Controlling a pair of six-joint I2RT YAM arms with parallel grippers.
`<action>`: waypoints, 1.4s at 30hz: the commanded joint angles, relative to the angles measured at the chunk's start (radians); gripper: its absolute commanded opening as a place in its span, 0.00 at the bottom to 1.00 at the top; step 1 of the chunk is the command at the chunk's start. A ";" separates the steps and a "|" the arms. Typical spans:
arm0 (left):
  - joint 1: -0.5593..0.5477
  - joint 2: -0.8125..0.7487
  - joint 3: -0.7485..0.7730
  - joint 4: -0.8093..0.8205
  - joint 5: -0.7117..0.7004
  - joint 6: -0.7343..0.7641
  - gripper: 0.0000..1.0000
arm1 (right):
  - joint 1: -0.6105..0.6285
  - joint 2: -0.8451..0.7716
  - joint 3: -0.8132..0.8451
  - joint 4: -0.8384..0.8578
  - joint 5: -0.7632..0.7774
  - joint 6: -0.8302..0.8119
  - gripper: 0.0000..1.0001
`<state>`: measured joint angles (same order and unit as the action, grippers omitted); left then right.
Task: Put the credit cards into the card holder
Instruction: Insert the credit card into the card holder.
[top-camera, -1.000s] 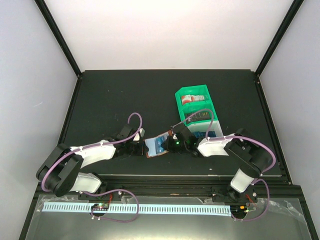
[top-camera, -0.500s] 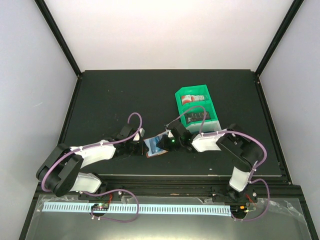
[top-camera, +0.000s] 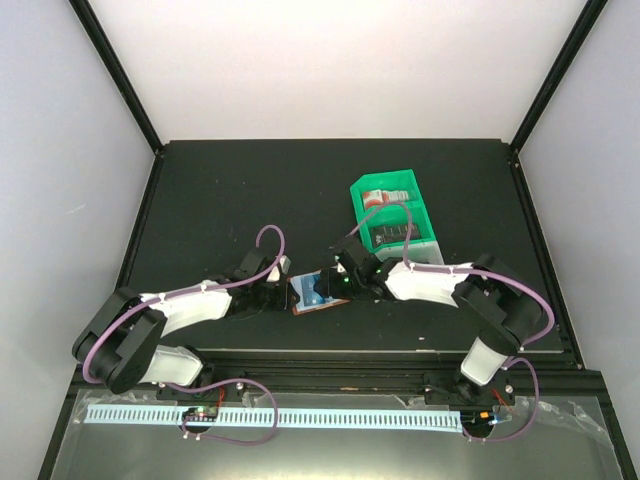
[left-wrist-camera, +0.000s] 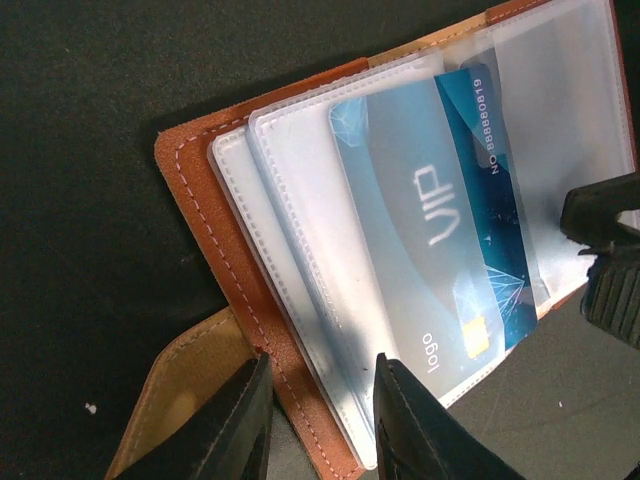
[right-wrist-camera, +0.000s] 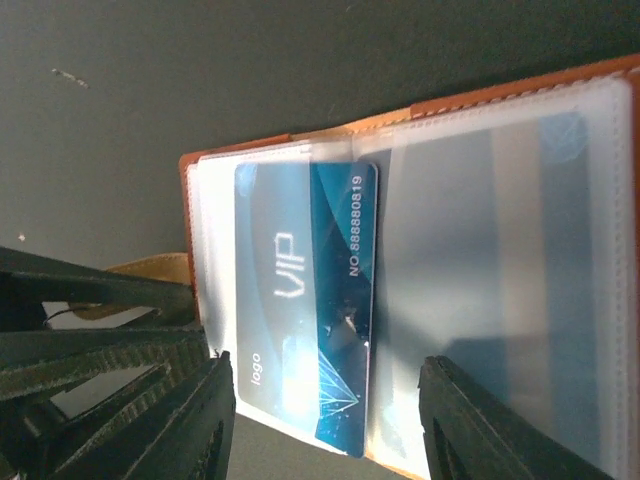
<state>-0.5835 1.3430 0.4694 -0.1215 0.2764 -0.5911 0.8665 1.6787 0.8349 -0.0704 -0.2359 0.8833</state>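
Note:
The brown leather card holder (top-camera: 322, 300) lies open on the black table, clear sleeves up. A blue VIP credit card (left-wrist-camera: 440, 235) (right-wrist-camera: 300, 300) sits partly inside a clear sleeve, one long dark-blue strip still uncovered. My right gripper (top-camera: 335, 285) (right-wrist-camera: 330, 430) is open, its fingers standing wide on either side of the card's end and apart from it. My left gripper (top-camera: 285, 293) (left-wrist-camera: 320, 430) is open with a narrow gap, astride the holder's stitched edge (left-wrist-camera: 200, 240), one finger over the tan snap tab (left-wrist-camera: 170, 400). More credit cards lie in the green tray (top-camera: 360, 190).
The green-and-white divided tray stands behind the right arm, with a red-and-white card (top-camera: 385, 197) in its far section and a dark card (top-camera: 392, 233) in the nearer one. The table's front edge (top-camera: 340, 350) runs just below the holder.
My right gripper has opened wide and let go of the blue card, which stays in the sleeve. The right arm shifted slightly. The left jaws widened a little.

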 joint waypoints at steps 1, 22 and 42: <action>-0.003 0.026 0.011 -0.023 -0.017 -0.007 0.30 | 0.014 0.023 0.059 -0.126 0.087 -0.042 0.52; -0.003 0.033 0.008 0.012 0.021 0.013 0.33 | 0.035 0.078 0.147 -0.059 -0.021 -0.181 0.43; -0.003 0.000 0.021 0.009 -0.004 0.021 0.35 | 0.033 0.031 0.222 -0.251 0.194 -0.192 0.41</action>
<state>-0.5838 1.3594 0.4747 -0.0883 0.2886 -0.5827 0.8970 1.8126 1.0351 -0.2283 -0.1558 0.7109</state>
